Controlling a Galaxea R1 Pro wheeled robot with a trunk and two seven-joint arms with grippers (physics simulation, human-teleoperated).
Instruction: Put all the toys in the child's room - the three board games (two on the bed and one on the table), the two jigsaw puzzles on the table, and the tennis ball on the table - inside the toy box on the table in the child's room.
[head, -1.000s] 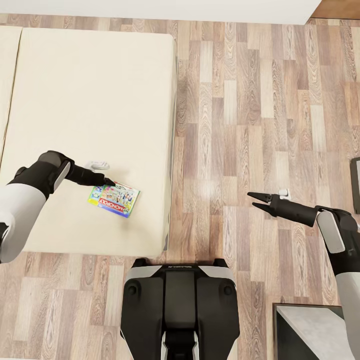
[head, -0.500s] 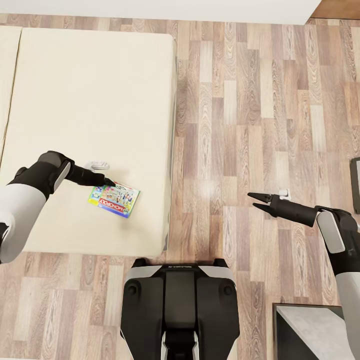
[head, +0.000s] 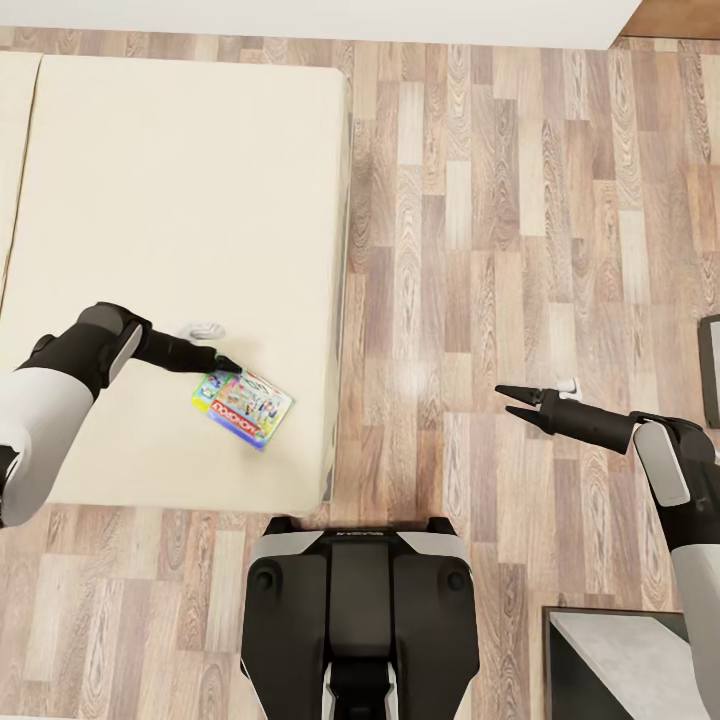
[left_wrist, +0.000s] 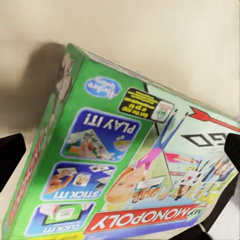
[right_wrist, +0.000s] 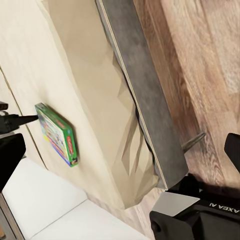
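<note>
At lower left of the head view, the left gripper (head: 226, 365) is seen at the far edge of the board game (head: 244, 407); its fingers are spread open over the box, not clamped on it. The box lies on the bed (head: 180, 220) near its right edge, long axis running diagonally toward lower right. At right, over the plank floor (head: 500, 250), the right gripper (head: 503, 399) is held parted, empty.

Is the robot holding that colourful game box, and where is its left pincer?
No, the left pincer is spread open over the game box by its far edge, one end tipped up off the bed. The right pincer is open, holding nothing.
</note>
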